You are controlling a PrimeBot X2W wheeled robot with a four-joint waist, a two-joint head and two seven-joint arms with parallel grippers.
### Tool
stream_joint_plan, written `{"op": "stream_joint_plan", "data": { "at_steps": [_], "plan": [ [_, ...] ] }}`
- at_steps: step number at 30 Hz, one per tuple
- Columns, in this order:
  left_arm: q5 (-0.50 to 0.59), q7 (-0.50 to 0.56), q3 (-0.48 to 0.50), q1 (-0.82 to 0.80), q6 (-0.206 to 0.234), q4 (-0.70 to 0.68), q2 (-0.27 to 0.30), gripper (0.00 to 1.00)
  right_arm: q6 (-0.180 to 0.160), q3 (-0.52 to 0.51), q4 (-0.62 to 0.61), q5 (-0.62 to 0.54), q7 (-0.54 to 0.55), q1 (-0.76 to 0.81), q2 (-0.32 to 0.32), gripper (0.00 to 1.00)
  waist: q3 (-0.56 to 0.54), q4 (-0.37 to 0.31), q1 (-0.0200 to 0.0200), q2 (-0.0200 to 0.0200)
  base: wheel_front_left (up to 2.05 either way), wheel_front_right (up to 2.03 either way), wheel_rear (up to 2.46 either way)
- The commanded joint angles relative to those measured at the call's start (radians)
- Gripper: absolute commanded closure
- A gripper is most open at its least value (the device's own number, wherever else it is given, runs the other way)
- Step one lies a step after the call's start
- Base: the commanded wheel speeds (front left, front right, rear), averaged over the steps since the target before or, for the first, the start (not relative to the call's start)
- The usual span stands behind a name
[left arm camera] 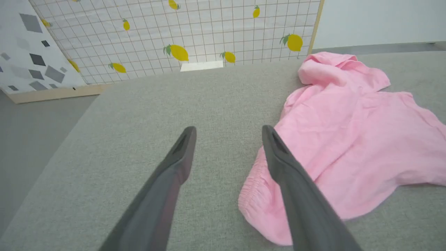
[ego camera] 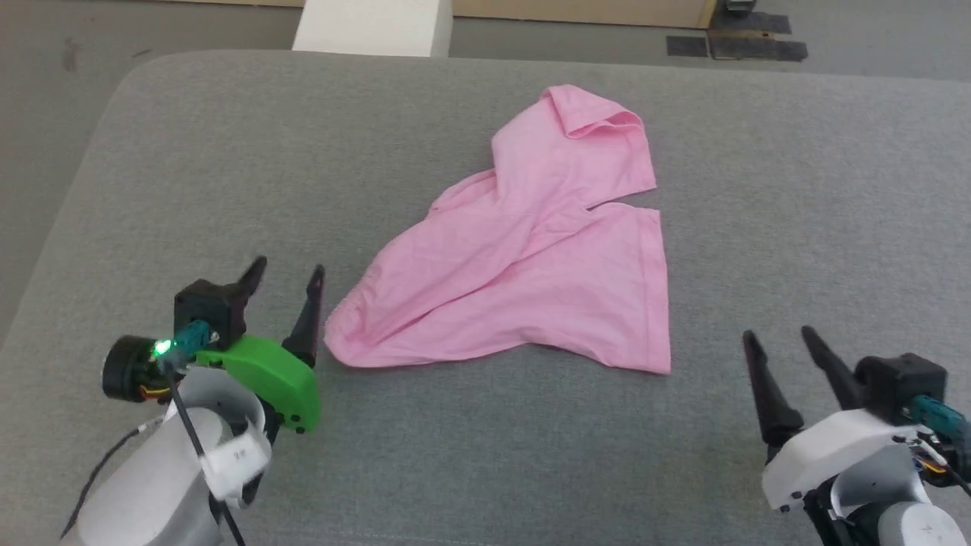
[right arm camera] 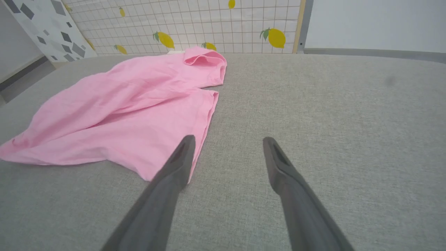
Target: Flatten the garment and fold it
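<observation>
One thin light-pink pair of shorts [ego camera: 531,258] lay diagonally on grey fabric surface [ego camera: 796,189], waistband [ego camera: 345,334] by spread left gripper [ego camera: 288,265], legs pointing far-right; right gripper [ego camera: 777,332] spread too

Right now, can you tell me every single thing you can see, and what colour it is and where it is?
garment: one, light pink, lying wrinkled in the middle of the padded surface
padded surface: one, grey, under everything
lemon panel: one, white grid with yellow lemons, standing beyond the far edge
speckled panel: one, white with grey shapes, beside the lemon panel
white block: one, white, at the far edge
dark patches: a few, black, on the floor far off
left gripper: one, dark fingers, open, beside the garment's gathered end
right gripper: one, dark fingers, open, near the garment's lower corner
</observation>
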Motion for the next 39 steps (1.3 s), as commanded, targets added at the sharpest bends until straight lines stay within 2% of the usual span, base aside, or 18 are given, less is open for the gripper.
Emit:
{"op": "stream_joint_plan", "data": {
  "at_steps": [1,6,14,18,24,25,26,27,32,39],
  "plan": [
    [0.043,-0.049,-0.008,-0.007,0.006,-0.003,0.011,0.00,-0.001,0.014,0.001,0.019,0.041,-0.007,-0.015,0.00,-0.003,0.020,0.0001,0.0000,0.00,0.00,0.00],
    [0.194,-0.128,-0.054,0.011,0.033,-0.017,0.017,0.00,-0.001,0.065,0.036,0.069,0.267,-0.087,-0.067,0.00,0.022,0.054,0.0001,0.0000,0.00,0.00,0.00],
    [0.266,-0.138,-0.047,0.056,0.055,-0.040,-0.053,0.00,-0.001,0.012,0.163,0.096,0.614,-0.260,-0.042,0.00,0.077,0.131,0.0001,0.0000,0.00,0.00,0.00],
    [0.283,-0.138,-0.028,0.069,0.047,-0.037,-0.082,0.00,-0.001,-0.014,0.216,0.063,0.704,-0.315,-0.025,0.00,0.098,0.168,0.0001,0.0000,0.00,0.00,0.00],
    [0.308,-0.138,0.012,0.079,0.026,-0.028,-0.110,0.00,-0.001,-0.002,0.271,0.026,0.777,-0.323,-0.014,0.00,0.119,0.203,0.0001,0.0000,0.00,0.00,0.00],
    [0.313,-0.138,0.018,0.080,0.021,-0.026,-0.114,0.00,-0.001,-0.005,0.280,0.016,0.781,-0.319,-0.013,0.30,0.121,0.206,0.0001,0.0000,0.00,0.00,0.00],
    [0.318,-0.138,0.024,0.081,0.018,-0.024,-0.117,0.00,-0.001,-0.007,0.286,0.009,0.781,-0.317,-0.012,0.80,0.123,0.208,0.0001,0.0000,0.00,0.00,0.00],
    [0.323,-0.138,0.030,0.082,0.014,-0.022,-0.121,0.00,-0.001,-0.009,0.291,0.001,0.778,-0.315,-0.012,1.00,0.124,0.209,0.0001,0.0000,0.00,0.00,0.00],
    [0.335,-0.138,0.060,0.094,0.002,-0.006,-0.133,0.00,-0.001,-0.020,0.286,-0.014,0.737,-0.312,-0.024,1.00,0.108,0.188,0.0001,0.0000,0.00,0.00,0.00],
    [0.338,-0.138,0.085,0.120,-0.025,0.022,-0.139,0.00,-0.001,-0.009,0.237,0.057,0.728,-0.292,-0.137,1.00,0.061,0.117,0.0001,0.0000,0.00,0.00,0.00]
  ]
}}
